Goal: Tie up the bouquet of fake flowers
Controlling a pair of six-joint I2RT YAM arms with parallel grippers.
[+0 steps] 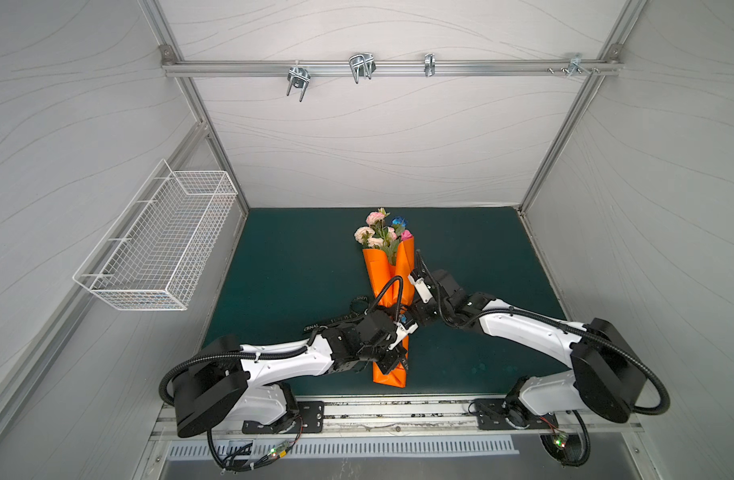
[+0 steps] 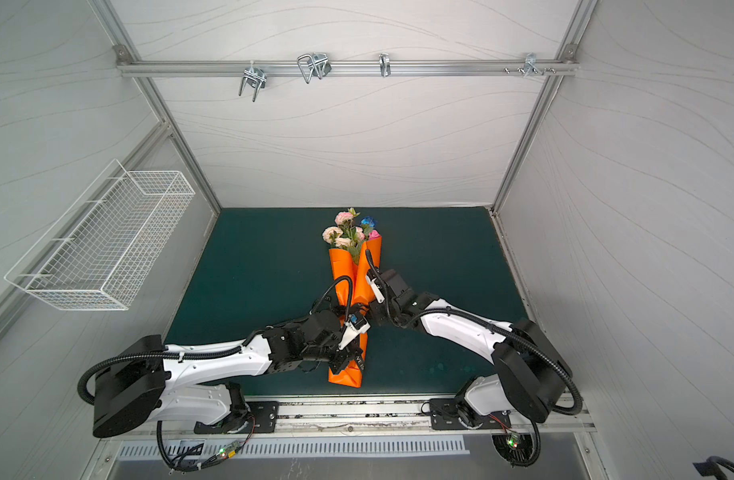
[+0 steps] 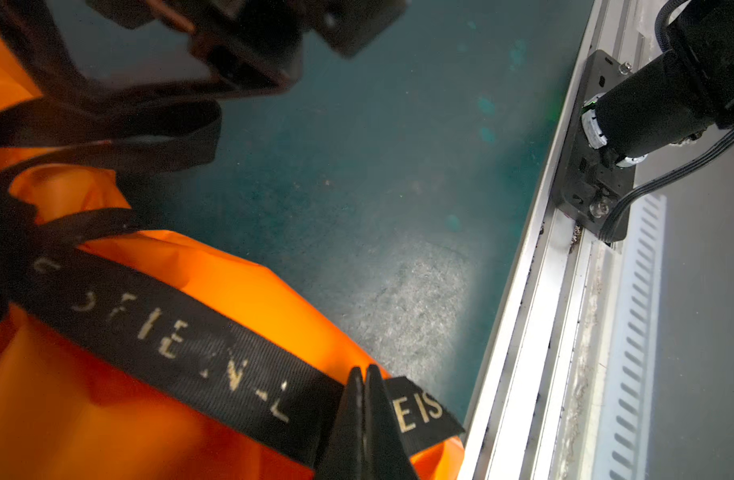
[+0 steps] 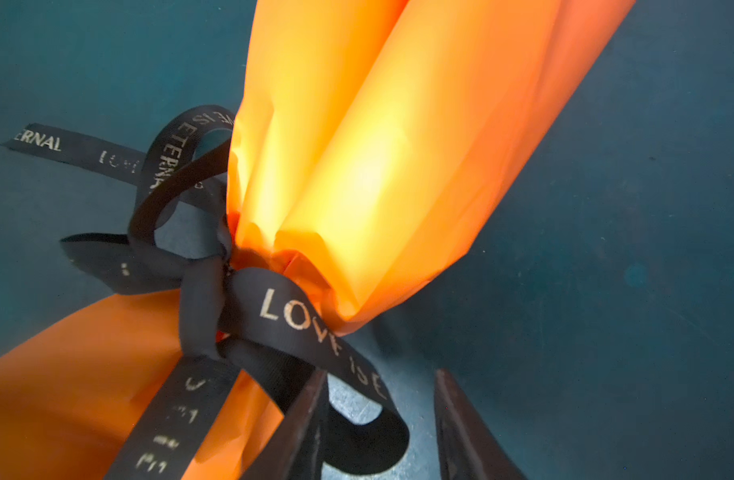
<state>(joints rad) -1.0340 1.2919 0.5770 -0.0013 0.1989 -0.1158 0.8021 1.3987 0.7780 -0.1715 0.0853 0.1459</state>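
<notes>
**Desk:** What does the shot show?

**Me:** The bouquet of fake flowers (image 1: 380,230), with pink, cream and one blue bloom on thin green stems, lies along the middle of the green mat (image 1: 282,266). It is rolled in a smooth, glossy cone of orange wrapping paper (image 1: 377,270). A black ribbon (image 4: 299,316), woven and matte with pale capital lettering, cinches the paper at its narrow waist. There it forms a knot with soft loops.

**Desk:** And your arms?

**Me:** Both reach in low from my side of the mat, forearms angled inward, and meet over the waist of the cone. My left pincer (image 3: 363,376) is pressed together on one flat tail of the ribbon. It grips close to the cut end, over the paper's lower flare. My right pincer (image 4: 380,376) stands spread, with a curl of ribbon lying in the gap. The curl seems to rest against one jaw, though the close view is too dim there to be sure.

**Desk:** Where are the blooms relative to the pincers?

**Me:** Well apart from both, at the far end of the cone, spilling out of its open mouth. The knot is just beside my right pincer. The left one sits nearer me, over the stem end of the wrap.
</notes>
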